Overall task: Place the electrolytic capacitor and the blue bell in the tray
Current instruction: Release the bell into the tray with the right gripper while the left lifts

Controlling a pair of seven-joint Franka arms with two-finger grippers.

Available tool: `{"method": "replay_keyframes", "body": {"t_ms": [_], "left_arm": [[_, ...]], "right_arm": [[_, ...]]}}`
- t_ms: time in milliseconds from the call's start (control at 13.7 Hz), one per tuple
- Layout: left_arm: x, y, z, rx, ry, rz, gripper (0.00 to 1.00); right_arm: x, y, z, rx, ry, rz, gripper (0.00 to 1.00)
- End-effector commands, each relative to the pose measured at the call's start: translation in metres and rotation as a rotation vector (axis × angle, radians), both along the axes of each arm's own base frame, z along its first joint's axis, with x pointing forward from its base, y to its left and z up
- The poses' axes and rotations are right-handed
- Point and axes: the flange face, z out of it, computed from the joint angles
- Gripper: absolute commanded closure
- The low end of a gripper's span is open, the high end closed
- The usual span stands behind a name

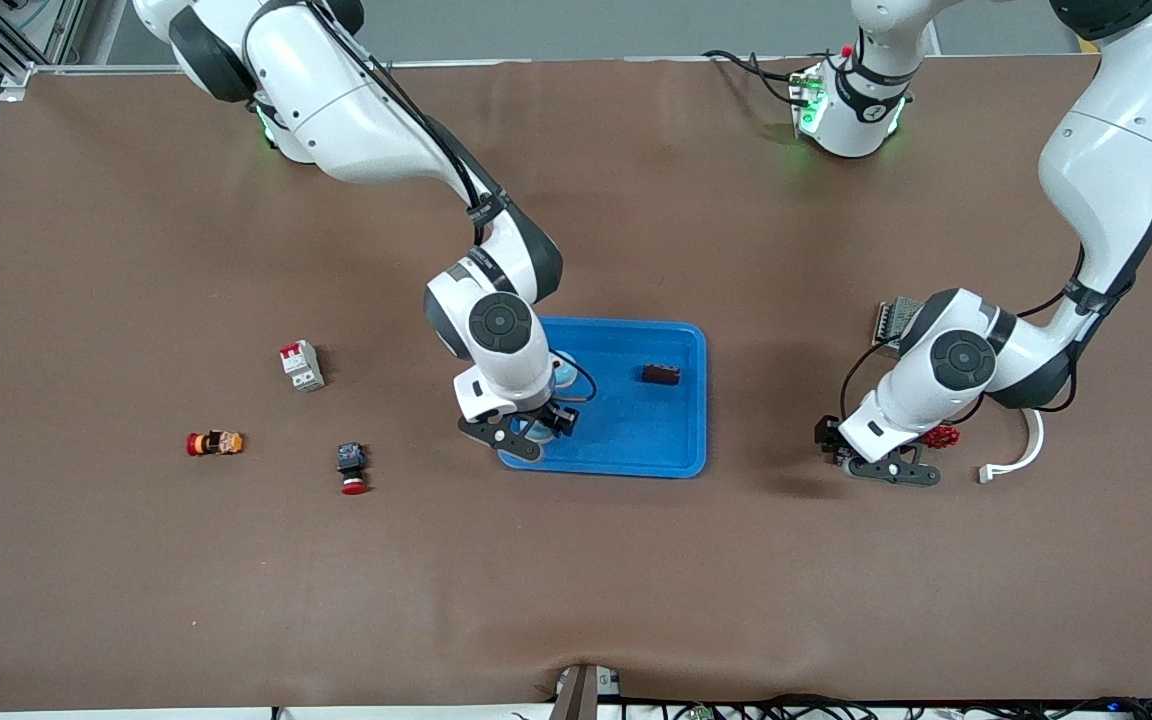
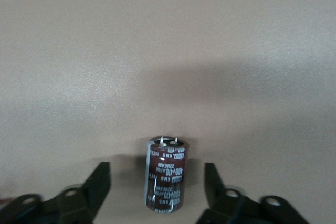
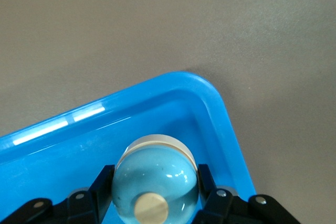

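Right tool [image 3: 156,192] clamps the blue bell [image 3: 156,182] over a corner of the tray [image 3: 220,124]. Left tool [image 2: 157,190], fingers apart, straddles the electrolytic capacitor [image 2: 166,176] on the tabletop [image 2: 168,51].

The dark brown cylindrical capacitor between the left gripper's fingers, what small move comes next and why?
Probably close the left gripper further: the dark brown cylindrical capacitor lies on its side on the brown table between its fingers, with gaps at both sides.

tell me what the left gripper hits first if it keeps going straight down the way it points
Probably the electrolytic capacitor: it lies on its side on the table between the open fingers of the left gripper, which would likely pass either side of it and meet the table.
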Motion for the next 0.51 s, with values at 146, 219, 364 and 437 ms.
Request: {"method": "replay_keyframes", "body": {"t_ms": [146, 219, 364, 437], "left_arm": [[-0.0044, -0.0058, -0.0021, -0.005, 0.022, 0.107, 1.00], [-0.0043, -0.0060, -0.0019, -0.006, 0.021, 0.114, 1.00], [-0.0041, -0.0050, -0.0019, -0.007, 0.021, 0.121, 1.00], [-0.0042, -0.0058, -0.0015, -0.008, 0.020, 0.126, 1.00]], "right_arm": [[-0.0029, 0.0107, -0.0139, -0.005, -0.019, 0.015, 0.52], [-0.0037, 0.0116, -0.0149, -0.005, -0.018, 0.015, 0.52], [-0.0060, 0.0142, -0.0189, -0.005, -0.018, 0.020, 0.51], [-0.0060, 0.0142, -0.0189, -0.005, -0.018, 0.020, 0.51]]}}
